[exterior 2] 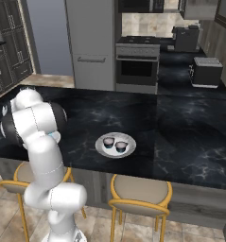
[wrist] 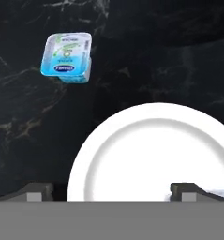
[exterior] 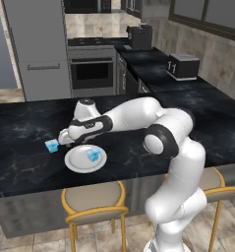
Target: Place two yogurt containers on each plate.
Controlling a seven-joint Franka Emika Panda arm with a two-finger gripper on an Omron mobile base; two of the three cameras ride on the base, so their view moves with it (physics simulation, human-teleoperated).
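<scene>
Dark cups [exterior 2: 114, 143] in right base view

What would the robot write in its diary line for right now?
gripper: open, above near plate | blue cup: on that plate | second blue cup: on counter beside plate | other plate: two dark cups

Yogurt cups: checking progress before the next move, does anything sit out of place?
One light blue cup lies on the black counter beside the near plate, not on it. Its twin is on that plate; the two dark cups share the other plate.
</scene>
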